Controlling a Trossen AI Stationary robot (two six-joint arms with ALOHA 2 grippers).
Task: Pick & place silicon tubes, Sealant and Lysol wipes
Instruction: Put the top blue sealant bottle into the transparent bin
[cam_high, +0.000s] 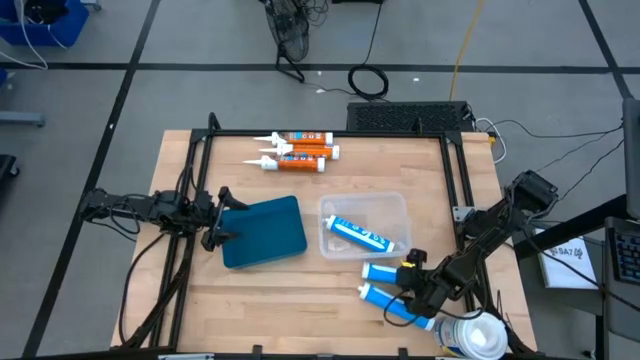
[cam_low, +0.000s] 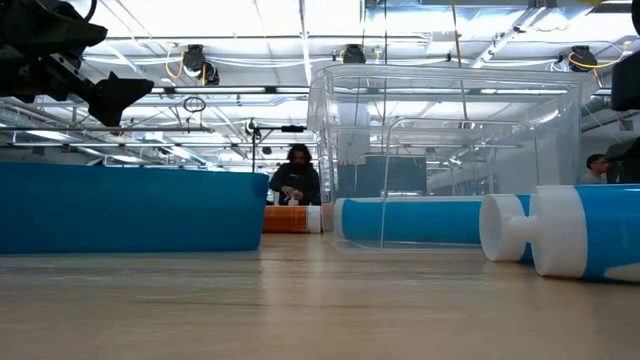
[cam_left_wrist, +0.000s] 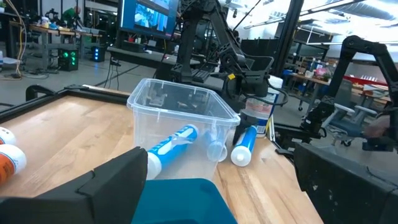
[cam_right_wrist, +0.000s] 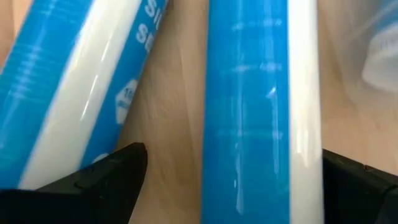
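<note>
Two blue-and-white silicone tubes (cam_high: 383, 271) (cam_high: 388, 303) lie on their sides on the table near its front right. My right gripper (cam_high: 408, 278) is open low over them; in the right wrist view its fingers stand on either side of one tube (cam_right_wrist: 249, 106), with the other tube (cam_right_wrist: 74, 93) beside it. A third blue tube (cam_high: 362, 236) lies in the clear bin (cam_high: 395, 205). Three orange sealant tubes (cam_high: 300, 152) lie at the far side. The Lysol wipes canister (cam_high: 476, 336) stands at the front right corner. My left gripper (cam_high: 218, 218) is open, above the left edge of a blue bin (cam_high: 265, 230).
The clear bin stands at the table's middle, right of the blue bin. A black frame (cam_high: 455, 170) runs along the table's sides. A person (cam_low: 297, 180) sits beyond the far edge. Bare wood (cam_high: 290, 300) lies along the front, left of the tubes.
</note>
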